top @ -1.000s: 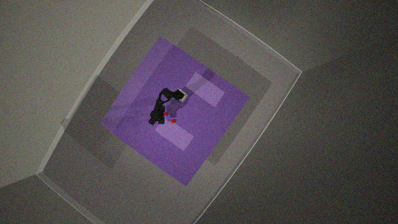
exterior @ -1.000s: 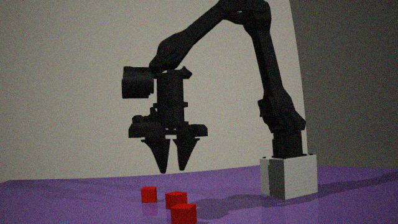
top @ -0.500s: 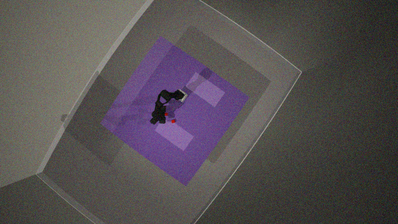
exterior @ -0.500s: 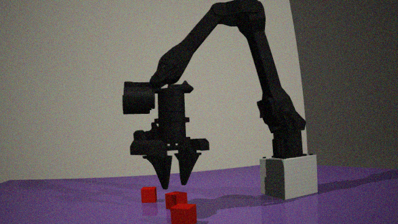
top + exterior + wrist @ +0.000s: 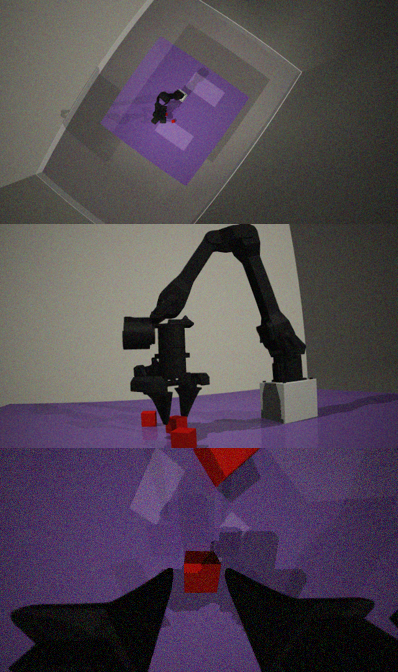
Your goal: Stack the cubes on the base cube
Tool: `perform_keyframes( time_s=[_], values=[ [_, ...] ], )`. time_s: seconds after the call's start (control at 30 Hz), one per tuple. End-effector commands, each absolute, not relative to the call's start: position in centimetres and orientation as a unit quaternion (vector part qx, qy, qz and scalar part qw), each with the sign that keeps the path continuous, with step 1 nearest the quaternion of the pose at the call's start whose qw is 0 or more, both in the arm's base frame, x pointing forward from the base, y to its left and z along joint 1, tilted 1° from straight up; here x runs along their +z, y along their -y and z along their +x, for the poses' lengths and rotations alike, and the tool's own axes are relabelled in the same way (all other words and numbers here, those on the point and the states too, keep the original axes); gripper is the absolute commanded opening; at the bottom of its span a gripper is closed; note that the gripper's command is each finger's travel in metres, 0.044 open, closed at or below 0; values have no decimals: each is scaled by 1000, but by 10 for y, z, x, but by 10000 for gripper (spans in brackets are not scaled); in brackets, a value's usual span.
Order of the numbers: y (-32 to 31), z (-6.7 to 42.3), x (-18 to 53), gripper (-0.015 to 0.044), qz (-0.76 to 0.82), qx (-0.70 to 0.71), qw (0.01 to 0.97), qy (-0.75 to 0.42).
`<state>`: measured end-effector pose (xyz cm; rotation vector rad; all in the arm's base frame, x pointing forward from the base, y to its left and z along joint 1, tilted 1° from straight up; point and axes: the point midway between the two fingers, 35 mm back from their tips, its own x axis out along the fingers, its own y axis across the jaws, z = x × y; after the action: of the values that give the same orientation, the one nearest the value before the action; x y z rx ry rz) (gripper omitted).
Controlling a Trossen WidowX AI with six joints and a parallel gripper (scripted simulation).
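Observation:
Three red cubes lie on the purple floor (image 5: pixel 62 423); I cannot tell which one is the fixed base. In the exterior view, one cube (image 5: pixel 148 418) is at the left, one (image 5: pixel 178 423) in the middle and one (image 5: pixel 183 438) nearest the camera. My gripper (image 5: pixel 175 418) (image 5: pixel 199 572) is open, pointing straight down, with its fingertips low on either side of the middle cube (image 5: pixel 202 573). There are gaps between the fingers and the cube. A second cube (image 5: pixel 225 460) shows at the top edge of the wrist view. In the top view one cube (image 5: pixel 173 121) lies clear and another (image 5: pixel 166 114) peeks out beside the arm.
The arm stands on a white pedestal (image 5: pixel 295 401) (image 5: pixel 183 96) to the right of the cubes. Two lighter patches (image 5: pixel 206 90) (image 5: pixel 174 135) mark the purple floor. A pale wall (image 5: pixel 62 302) stands behind.

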<state>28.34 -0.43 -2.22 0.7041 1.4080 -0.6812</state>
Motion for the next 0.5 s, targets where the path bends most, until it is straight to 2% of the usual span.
perform_keyframes(
  time_s=[0.0,0.03,0.23,0.47],
  values=[
    [4,282,-28,265,312,-302,651,-623],
    [4,282,-29,265,312,-302,651,-623],
    [4,282,-29,107,312,-302,651,-623],
    [4,283,-22,105,312,-302,651,-622]
  ],
)
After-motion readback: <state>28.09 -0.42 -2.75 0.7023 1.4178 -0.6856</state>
